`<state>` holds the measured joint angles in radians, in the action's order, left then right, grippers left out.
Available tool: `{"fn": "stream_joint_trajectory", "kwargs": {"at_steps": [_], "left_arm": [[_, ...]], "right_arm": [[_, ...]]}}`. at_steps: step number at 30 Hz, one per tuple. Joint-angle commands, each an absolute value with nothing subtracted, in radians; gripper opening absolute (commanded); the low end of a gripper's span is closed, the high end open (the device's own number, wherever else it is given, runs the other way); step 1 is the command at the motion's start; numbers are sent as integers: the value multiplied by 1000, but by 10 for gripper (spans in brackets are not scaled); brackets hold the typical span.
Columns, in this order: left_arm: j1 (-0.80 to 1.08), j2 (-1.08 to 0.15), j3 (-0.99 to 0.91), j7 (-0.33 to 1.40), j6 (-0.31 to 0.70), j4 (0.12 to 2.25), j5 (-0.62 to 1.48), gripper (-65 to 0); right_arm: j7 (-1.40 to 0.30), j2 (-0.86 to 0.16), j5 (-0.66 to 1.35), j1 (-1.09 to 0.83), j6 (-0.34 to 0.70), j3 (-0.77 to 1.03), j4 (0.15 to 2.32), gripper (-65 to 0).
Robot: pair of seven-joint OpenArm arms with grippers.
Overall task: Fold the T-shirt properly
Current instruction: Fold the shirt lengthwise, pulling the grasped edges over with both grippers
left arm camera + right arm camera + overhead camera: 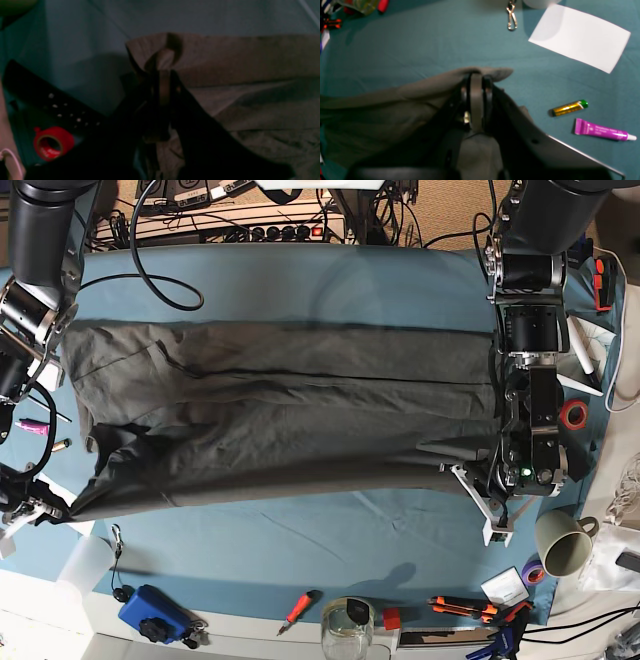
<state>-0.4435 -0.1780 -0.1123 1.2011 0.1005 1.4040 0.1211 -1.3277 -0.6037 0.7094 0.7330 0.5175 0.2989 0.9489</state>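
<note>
Across the middle of the blue tablecloth (300, 280), the dark charcoal T-shirt (290, 410) lies stretched in a long, wrinkled band that runs from 9 o'clock to 3 o'clock in the base view, its lower edge sagging toward 8 o'clock. At 3 o'clock the left gripper (163, 75) is closed tight on a bunched edge of the T-shirt (237, 62), a small loop of cloth pushing up just beyond its fingertips. At 8 o'clock of the base view the right gripper (476, 77) is likewise clamped on the T-shirt (395, 100), a rounded corner of fabric poking out past its tips. In the right wrist view a white sheet of paper (580, 37) lies at 1 o'clock, a metal clip (511, 16) at 12 o'clock, and a gold battery with a green end (568, 108) sits just above a purple tube (603, 131) at 3 o'clock, all apart from the cloth. In the left wrist view a roll of red tape (53, 143) lies at 8 o'clock. Near the table's front edge in the base view stand a grey-green mug (565, 542) at 4 o'clock, a glass jar (347, 627) at 6 o'clock beside a red-handled screwdriver (299, 610), and a blue box-shaped object (152, 613) at 7 o'clock.
</note>
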Motion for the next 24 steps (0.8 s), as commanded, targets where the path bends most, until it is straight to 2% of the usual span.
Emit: {"fn": "stream_joint_trajectory", "kwargs": {"at_steps": [1,10,24], "left_arm": [[-464,-186,-116,1200,97,1433,118,-650],[-379,-186,-116,1207,102,1554,118,-650],[-272,-186,-116,1196,109,1664,136,-650]], "right_arm": [[-1302,-630,731,748,516,303,982,-650],[-1274,-631,733,583,516,304,1179,-650],[-1337,-632,849,494,554,493,1186,-650]]}}
